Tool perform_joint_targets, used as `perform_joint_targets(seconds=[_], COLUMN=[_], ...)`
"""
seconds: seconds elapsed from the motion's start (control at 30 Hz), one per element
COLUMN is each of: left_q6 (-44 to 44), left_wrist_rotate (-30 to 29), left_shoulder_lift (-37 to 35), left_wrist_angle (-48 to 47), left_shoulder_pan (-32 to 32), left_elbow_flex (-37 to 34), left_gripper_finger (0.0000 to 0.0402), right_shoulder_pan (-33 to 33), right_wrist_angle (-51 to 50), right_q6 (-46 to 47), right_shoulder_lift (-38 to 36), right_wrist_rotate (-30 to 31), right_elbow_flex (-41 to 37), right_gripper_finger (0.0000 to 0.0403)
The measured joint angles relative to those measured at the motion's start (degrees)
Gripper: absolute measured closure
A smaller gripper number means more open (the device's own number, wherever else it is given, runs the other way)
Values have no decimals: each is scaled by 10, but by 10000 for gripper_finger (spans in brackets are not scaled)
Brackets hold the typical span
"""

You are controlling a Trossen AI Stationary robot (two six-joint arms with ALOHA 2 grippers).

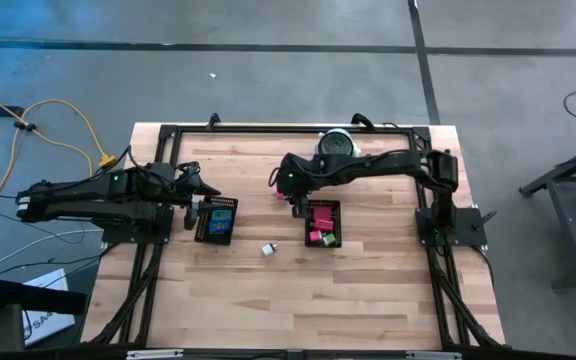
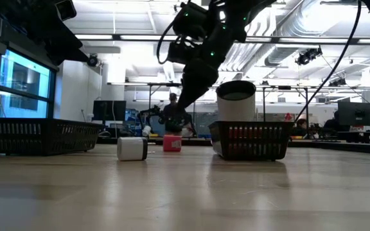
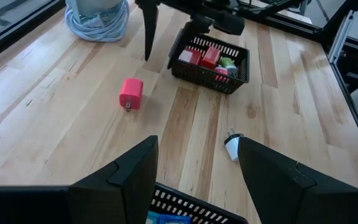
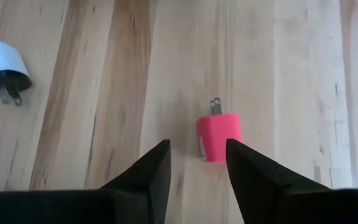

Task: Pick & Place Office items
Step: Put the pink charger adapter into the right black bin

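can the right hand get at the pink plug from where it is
Probably yes: the right hand hangs open just above the pink plug, which lies alone on bare table, nothing between them.

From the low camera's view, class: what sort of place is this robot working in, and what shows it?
Probably a large open lab or workshop. The low view shows exposed ceiling ducts, rows of monitors on distant benches, and the high view shows a wooden table standing on a bare concrete floor.

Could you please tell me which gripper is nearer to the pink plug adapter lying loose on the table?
The right. The right gripper hangs just above the pink plug adapter, empty. The left gripper waits farther off, over the other tray.
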Motion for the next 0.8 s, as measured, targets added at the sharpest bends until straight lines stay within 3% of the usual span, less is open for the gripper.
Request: perform_joint_targets(seconds=[0.8], left_q6=[0], left_wrist_rotate=[0], left_shoulder_lift=[0], left_wrist_angle=[0], left_shoulder_pan=[0], left_elbow_flex=[0], left_gripper_finger=[186], right_shoulder_pan=[8], right_wrist_angle=[72], right_q6=[16], right_shoulder_lift=[47], right_wrist_rotate=[34], right_elbow_flex=[-1], right_gripper_finger=[207])
